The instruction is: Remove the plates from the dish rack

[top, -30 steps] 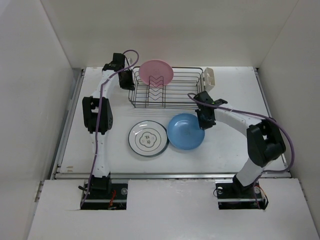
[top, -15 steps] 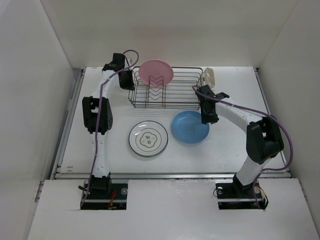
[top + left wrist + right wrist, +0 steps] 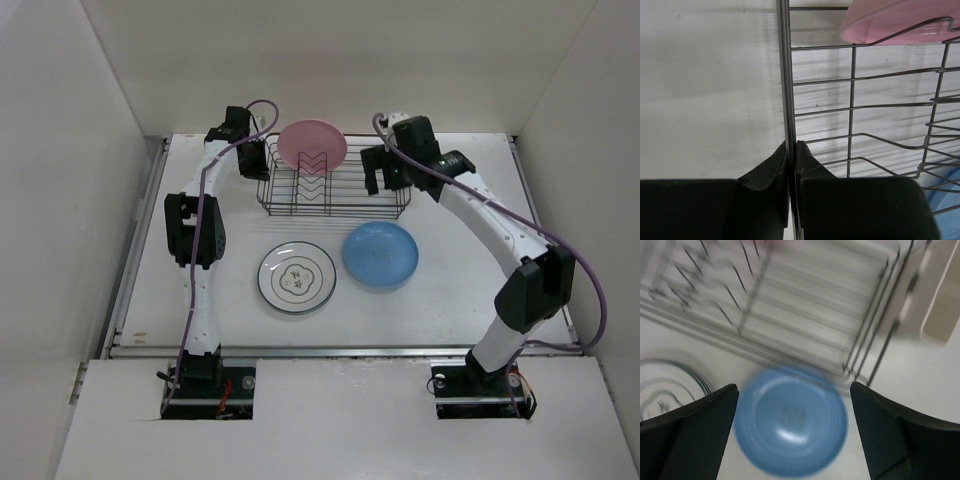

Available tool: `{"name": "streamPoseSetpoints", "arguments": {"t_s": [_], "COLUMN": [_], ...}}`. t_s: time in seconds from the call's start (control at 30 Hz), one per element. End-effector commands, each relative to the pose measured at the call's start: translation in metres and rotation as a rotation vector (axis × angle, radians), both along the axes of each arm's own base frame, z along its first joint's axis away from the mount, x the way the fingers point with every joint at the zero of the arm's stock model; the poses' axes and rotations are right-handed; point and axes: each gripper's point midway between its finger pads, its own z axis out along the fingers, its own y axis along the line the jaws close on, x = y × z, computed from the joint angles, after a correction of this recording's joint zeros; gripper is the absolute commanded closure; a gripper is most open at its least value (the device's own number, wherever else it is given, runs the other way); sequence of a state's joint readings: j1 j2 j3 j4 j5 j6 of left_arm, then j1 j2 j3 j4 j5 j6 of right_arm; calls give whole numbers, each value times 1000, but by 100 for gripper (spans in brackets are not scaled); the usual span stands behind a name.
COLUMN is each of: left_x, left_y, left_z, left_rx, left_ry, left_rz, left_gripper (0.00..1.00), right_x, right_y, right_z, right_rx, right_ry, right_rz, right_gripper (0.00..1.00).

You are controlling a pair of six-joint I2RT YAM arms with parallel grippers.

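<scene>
Pinches a wire of the dish rack (image 3: 785, 75) with the left gripper (image 3: 791, 145). Holds the right gripper (image 3: 792, 390) wide open, up near the blue plate (image 3: 790, 427).

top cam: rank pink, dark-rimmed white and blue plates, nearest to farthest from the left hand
From the left hand, shut on the left end wire of the dish rack:
1. pink plate: standing in the rack, just to the hand's right.
2. dark-rimmed white plate: flat on the table, in front of the rack.
3. blue plate: flat on the table, right of the white one.
</scene>
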State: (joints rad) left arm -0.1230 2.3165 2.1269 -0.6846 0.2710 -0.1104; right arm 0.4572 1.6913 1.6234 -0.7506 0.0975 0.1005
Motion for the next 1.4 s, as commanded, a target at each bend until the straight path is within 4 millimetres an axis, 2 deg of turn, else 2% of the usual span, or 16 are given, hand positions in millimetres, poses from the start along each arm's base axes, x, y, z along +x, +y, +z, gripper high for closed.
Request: {"name": "streamPoseSetpoints", "arguments": {"t_s": [0.0, 0.13, 0.2, 0.23, 0.27, 0.33, 0.37, 0.47, 0.57, 0.63, 0.67, 0.73, 0.83, 0.93, 1.23, 1.37], "left_x": [-12, -13, -16, -18, -18, -17, -17, -17, -15, -13, -13, -14, -14, -14, -16, -16], "left_y": [-11, -14, -14, -13, -13, -11, -9, -9, -10, -10, -10, -10, -10, -10, -11, -10], "left_z": [10, 6, 5, 4, 4, 4, 4, -2, -4, -7, -7, -12, -12, -12, -14, -15], "left_rx": [9, 20, 21, 26, 26, 38, 47, 49, 49, 49, 49, 50, 50, 50, 33, 40], "left_ry": [6, 25, 34, 40, 40, 37, 36, 46, 48, 49, 49, 59, 59, 59, 80, 79], "left_rz": [-65, -70, -70, -77, -77, -80, -75, -75, -75, -75, -75, -76, -76, -76, -41, -36], "left_gripper": [100, 100, 100, 100, 100, 100, 100, 100, 100, 100, 100, 100, 100, 100, 100, 100], "right_x": [66, 143, 164, 171, 183, 193, 200, 223, 237, 242, 243, 240, 239, 237, 217, 202], "right_y": [40, 82, 98, 110, 121, 131, 127, 111, 109, 112, 116, 123, 117, 102, 65, 50], "right_z": [95, 75, 64, 89, 60, 66, 48, 38, 3, -13, -6, -10, -17, 3, 141, 178], "right_rx": [150, 173, 189, 234, 243, 317, 305, 290, 273, 282, 306, 326, 303, 259, 311, 330], "right_ry": [-404, -462, -442, -476, -434, -470, -462, -535, -510, -491, -502, -487, -478, -523, -790, -861], "right_rz": [79, 108, 126, 153, 163, 148, 100, -46, -107, -117, -112, -71, -97, -137, -246, -285], "right_gripper": [1, 1, 2, 3, 3, 3, 3, 3, 3, 17, 28, 59, 93, 100, 100, 100]}}
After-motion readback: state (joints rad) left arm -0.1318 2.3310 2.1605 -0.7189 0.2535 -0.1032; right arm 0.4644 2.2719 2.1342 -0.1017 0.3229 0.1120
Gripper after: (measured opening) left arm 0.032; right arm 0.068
